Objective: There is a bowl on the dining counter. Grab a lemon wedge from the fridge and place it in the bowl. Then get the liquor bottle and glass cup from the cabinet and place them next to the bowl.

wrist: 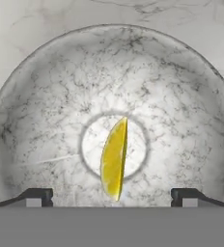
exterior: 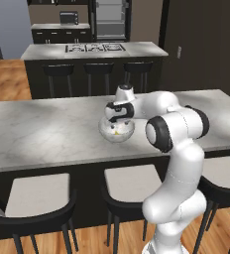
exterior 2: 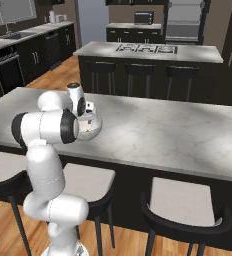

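In the left base view, my arm reaches from the lower right up to the middle of the frame. My pincer [exterior: 118, 120] hangs right over the bowl [exterior: 107, 133]. The bowl sits on the long grey desk [exterior: 47, 134], near the middle of the picture. I can see a small yellow bit, the lemon wedge [exterior: 117, 132], down inside the bowl.

In the right base view, my arm comes up from the lower left. The bowl [exterior 2: 94, 127] is left of the middle, partly behind my arm, and it rests on the desk [exterior 2: 163, 135]. My pincer is too hidden here to tell how it stands.

In the hand view, I look straight down into the bowl [wrist: 46, 96]. The lemon wedge [wrist: 114, 159] lies in the middle of the bowl's bottom, just above and between my two finger tips [wrist: 36, 195]. Its long side runs up and down in the frame, with one sharp end pointing to the top and one to the bottom. My pincer [wrist: 112, 198] is wide open and holds nothing; the tips stand far apart at the lower left and lower right. I think the lemon part is done, and the next move is to lift straight up, away from the bowl
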Motion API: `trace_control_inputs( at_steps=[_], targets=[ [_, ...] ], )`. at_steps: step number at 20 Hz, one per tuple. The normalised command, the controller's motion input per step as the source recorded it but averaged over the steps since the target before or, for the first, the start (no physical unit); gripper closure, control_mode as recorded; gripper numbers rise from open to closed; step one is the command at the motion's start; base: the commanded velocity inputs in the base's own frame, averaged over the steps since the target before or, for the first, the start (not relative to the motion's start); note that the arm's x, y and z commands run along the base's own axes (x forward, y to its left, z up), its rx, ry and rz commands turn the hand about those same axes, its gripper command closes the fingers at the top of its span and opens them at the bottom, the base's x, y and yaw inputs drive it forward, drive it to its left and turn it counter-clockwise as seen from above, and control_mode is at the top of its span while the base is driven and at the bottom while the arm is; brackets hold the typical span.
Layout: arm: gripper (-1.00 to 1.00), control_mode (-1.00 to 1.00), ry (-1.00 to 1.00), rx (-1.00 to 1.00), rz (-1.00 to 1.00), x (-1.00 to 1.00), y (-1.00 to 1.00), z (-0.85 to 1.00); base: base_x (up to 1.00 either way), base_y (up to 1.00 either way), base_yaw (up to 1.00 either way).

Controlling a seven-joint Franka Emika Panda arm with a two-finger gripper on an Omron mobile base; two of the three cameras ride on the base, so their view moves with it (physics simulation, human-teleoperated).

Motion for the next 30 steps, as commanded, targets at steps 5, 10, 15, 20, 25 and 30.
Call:
trace_control_inputs(
  at_steps=[5, 10, 15, 20, 25, 30],
  targets=[
    [-1.0, -1.0, -0.32, 0.14, 0.02, -0.51, 0.0, 1.0, 0.0, 0.0, 0.0],
    [-1.0, -1.0, -0.24, 0.11, 0.01, -0.35, 0.0, 1.0, 0.0, 0.0, 0.0],
    [-1.0, -1.0, -0.06, 0.01, 0.0, -0.38, 0.0, 1.0, 0.0, 0.0, 0.0],
    [-1.0, -1.0, 0.06, -0.02, 0.0, -0.5, 0.0, 0.9, 0.0, 0.0, 0.0],
    [-1.0, -1.0, 0.16, -0.07, 0.0, -0.61, 0.0, 0.52, 0.0, 0.0, 0.0],
    [-1.0, -1.0, 0.3, -0.08, 0.0, -0.57, 0.0, 0.07, 0.0, 0.0, 0.0]
  ],
)
